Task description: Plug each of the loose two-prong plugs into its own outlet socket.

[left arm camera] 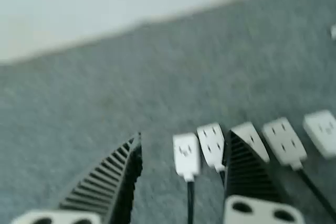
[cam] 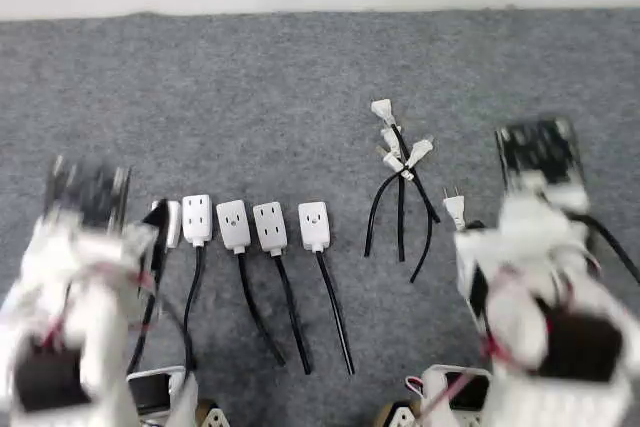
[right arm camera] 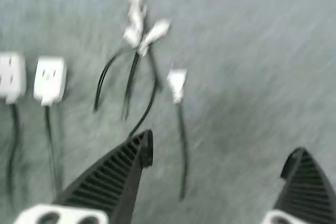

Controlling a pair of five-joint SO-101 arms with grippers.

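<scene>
**High view.** The grey counter (cam: 300, 67) carries a row of five white outlet sockets (cam: 233, 225). Each has a black cord (cam: 335, 317) running back toward the arms. The leftmost socket sits partly behind the left arm. Well apart to the right lies the plug cluster (cam: 397, 147), several white two-prong plugs bunched together with short black leads fanned out. A single plug (cam: 455, 209) lies apart from the cluster, just beside the right arm. The left pincer (cam: 90, 189) hangs left of the socket row. The right pincer (cam: 540, 147) hangs right of the single plug. Finger spacing cannot be read here because of blur.

**Left wrist view.** The spacing is plain here: the left pincer (left arm camera: 185, 139) is partly open and holds nothing. The outlet sockets (left arm camera: 283, 141) lie face-up beyond its tips, their slots visible. One socket is partly covered by a finger (left arm camera: 247, 166).

**Right wrist view.** The right pincer (right arm camera: 223, 148) is spread wide and likewise empty. The single plug (right arm camera: 177, 83) lies on the counter beyond its tips, with the plug cluster (right arm camera: 139, 27) farther off. Two of the outlet sockets (right arm camera: 50, 80) lie off to one side.
</scene>
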